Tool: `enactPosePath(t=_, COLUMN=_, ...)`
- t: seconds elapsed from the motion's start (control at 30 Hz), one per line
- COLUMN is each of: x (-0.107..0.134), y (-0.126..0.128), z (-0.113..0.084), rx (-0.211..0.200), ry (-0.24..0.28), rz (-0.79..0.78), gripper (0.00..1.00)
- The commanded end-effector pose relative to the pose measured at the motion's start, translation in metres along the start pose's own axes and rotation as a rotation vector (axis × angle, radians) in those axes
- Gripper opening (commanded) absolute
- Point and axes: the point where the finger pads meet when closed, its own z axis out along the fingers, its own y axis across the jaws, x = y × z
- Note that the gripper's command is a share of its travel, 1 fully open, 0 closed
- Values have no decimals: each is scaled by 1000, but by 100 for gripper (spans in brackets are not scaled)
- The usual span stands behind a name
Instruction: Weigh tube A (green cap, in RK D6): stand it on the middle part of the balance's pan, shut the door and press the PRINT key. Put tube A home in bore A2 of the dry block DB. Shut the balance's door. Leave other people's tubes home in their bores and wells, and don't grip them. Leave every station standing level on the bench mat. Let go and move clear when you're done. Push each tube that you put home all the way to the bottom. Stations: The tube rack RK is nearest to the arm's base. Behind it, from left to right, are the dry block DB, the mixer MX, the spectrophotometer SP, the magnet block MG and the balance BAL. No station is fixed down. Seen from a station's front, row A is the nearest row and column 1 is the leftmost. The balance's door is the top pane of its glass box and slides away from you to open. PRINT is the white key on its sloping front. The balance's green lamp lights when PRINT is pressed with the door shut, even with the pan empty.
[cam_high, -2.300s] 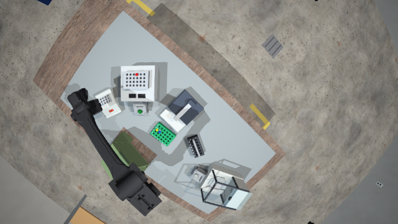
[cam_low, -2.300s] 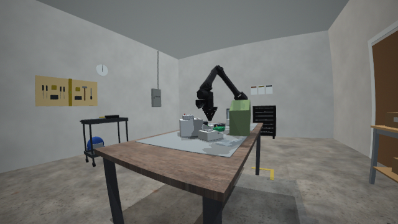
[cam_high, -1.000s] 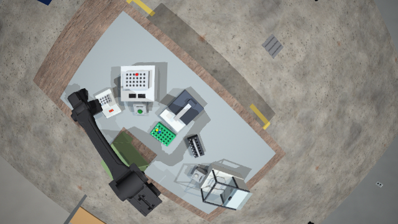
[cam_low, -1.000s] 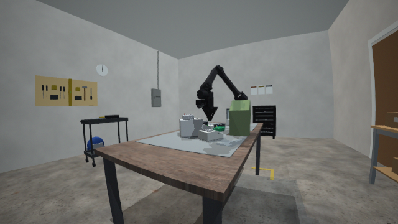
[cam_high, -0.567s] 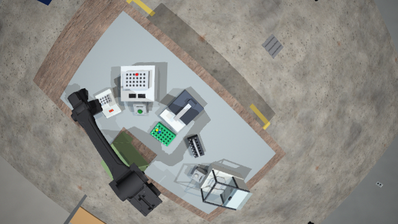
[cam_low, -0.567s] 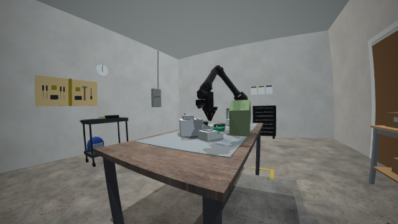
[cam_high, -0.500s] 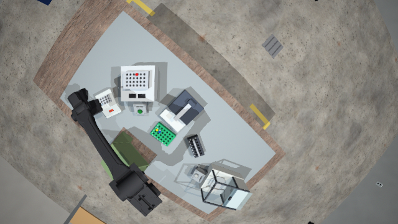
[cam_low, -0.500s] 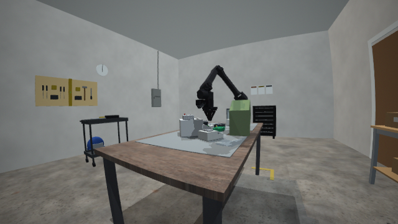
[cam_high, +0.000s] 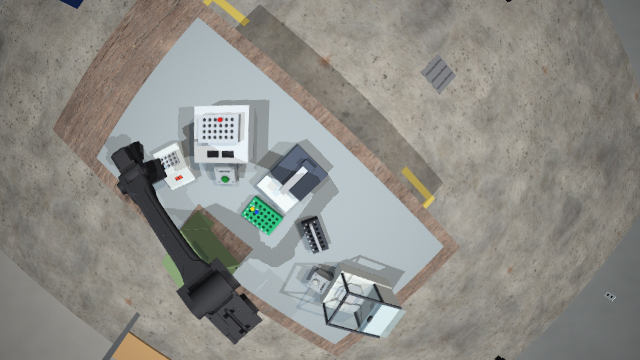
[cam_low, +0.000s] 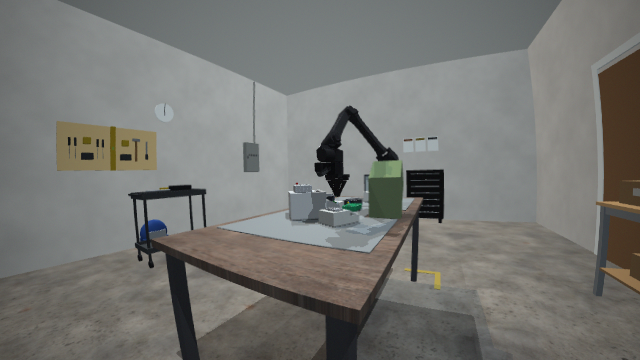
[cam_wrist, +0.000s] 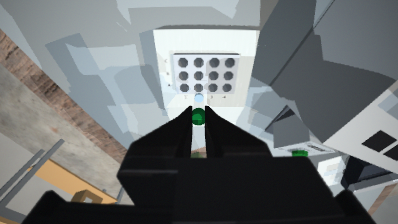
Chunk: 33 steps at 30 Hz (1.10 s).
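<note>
My gripper (cam_wrist: 198, 111) is shut on tube A (cam_wrist: 198, 116), the green-capped tube, and holds it upright above the dry block DB (cam_wrist: 205, 75). In the wrist view the tube's clear tip points at the block's near row, close to the second bore from the left. The block's bores all look empty. In the overhead view the gripper (cam_high: 150, 167) hangs over the small white dry block (cam_high: 173, 166) at the left of the mat. The balance (cam_high: 361, 302) stands at the far right; I cannot tell how its top pane stands.
The mixer (cam_high: 221, 134) with a red-capped tube stands right of the dry block. The green tube rack (cam_high: 262, 215) holds a yellow and a blue tube. The spectrophotometer (cam_high: 289, 176) and magnet block (cam_high: 314, 234) stand between it and the balance. A green box (cam_high: 200, 240) covers the arm's base.
</note>
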Motion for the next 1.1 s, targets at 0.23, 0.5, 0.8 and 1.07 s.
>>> enactPosePath(t=0.23, x=0, y=0, z=23, rx=-15, ry=13, rz=-2, gripper=9)
enactPosePath(t=0.5, x=-3, y=-4, z=16, rx=-18, ry=6, rz=7, gripper=9)
enactPosePath(t=0.8, x=-5, y=-3, z=16, rx=-18, ry=5, rz=7, gripper=9)
enactPosePath(t=1.07, x=-6, y=-3, z=16, rx=-19, ry=5, rz=8, gripper=9)
